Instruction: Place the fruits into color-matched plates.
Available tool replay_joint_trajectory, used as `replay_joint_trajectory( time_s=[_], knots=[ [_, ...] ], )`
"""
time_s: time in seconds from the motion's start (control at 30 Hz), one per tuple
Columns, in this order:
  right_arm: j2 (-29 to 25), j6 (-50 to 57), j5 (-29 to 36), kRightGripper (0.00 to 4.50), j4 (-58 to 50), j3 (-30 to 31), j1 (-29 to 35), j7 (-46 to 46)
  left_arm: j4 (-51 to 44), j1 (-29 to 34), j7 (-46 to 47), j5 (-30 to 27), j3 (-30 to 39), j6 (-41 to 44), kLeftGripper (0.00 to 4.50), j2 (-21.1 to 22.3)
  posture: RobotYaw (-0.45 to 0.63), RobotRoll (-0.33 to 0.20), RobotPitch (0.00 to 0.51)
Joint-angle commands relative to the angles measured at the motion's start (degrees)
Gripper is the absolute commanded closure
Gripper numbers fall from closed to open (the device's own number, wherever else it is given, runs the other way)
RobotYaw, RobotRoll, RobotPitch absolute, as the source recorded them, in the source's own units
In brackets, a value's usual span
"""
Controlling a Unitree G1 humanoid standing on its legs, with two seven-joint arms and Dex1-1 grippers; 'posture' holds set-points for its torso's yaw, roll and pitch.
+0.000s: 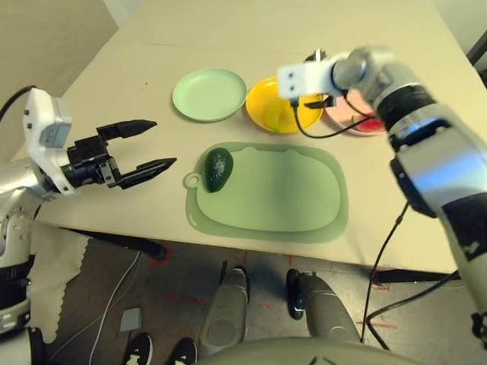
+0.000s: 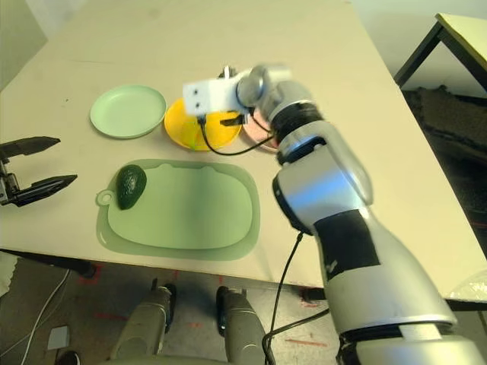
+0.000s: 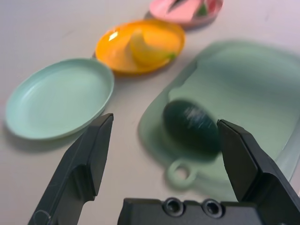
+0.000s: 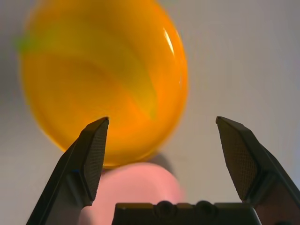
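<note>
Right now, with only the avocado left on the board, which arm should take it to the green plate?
Left. The left gripper is open, empty and nearest the avocado and green plate; the right gripper hangs over the yellow plate.

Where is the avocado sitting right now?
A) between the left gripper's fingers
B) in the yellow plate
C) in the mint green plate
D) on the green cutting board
D: the avocado lies at the left end of the cutting board, near its handle loop; the mint plate is bare, and the open left gripper holds nothing.
</note>
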Motion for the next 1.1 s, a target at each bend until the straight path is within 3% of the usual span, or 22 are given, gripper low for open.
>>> replay_joint_trajectory(
  time_s=[0.03, 0.13, 0.23, 0.37, 0.53, 0.77, 1.1],
  knots=[
    [-2.18, 7.04, 12.03, 0.04, -3.75, -10.18, 4.28, 8.59, 6.96, -3.09, -3.73, 9.05, -5.42, -11.85, 0.0, 3.34, 0.14, 0.0, 0.213],
    [-3.12, 16.58, 21.2, 0.04, -11.86, -17.17, 11.15, 12.97, 12.64, -8.69, -5.69, 12.47, -9.15, -18.44, 0.0, 3.9, 0.11, 0.0, 0.206],
    [-3.98, 26.67, 30.51, 0.04, -33.22, -20.93, 26.06, 16.38, 19.01, -16.67, -8.4, 14.68, -13.03, -22.65, 0.0, 3.12, 0.07, 0.0, 0.206],
    [-5.7, 38.93, 38.93, 0.04, -56.85, -21.85, 43.97, 16.22, 27.82, -27.1, -12.05, 17.55, -17.72, -28.82, 0.0, 0.74, 0.04, 0.0, 0.207],
    [-6.79, 40.34, 44.29, 0.04, -71.53, -20.48, 60.06, 16.88, 38.13, -36.36, -16.05, 21.11, -22.65, -40.15, 0.0, -3.29, 0.01, 0.0, 0.203],
    [-4.41, 39.13, 46.16, 0.04, -76.47, -18.04, 66.8, 13.22, 43.05, -41.96, -19.97, 18.79, -28.86, -48.14, 0.0, -7.42, 0.0, 0.0, 0.185],
    [-1.22, 42.36, 49.69, 0.04, -81.95, -17.47, 68.86, 4.98, 47.13, -47.66, -20.11, 14.43, -46.76, -55.74, 0.0, -5.52, -0.04, 0.0, 0.174]
  ],
)
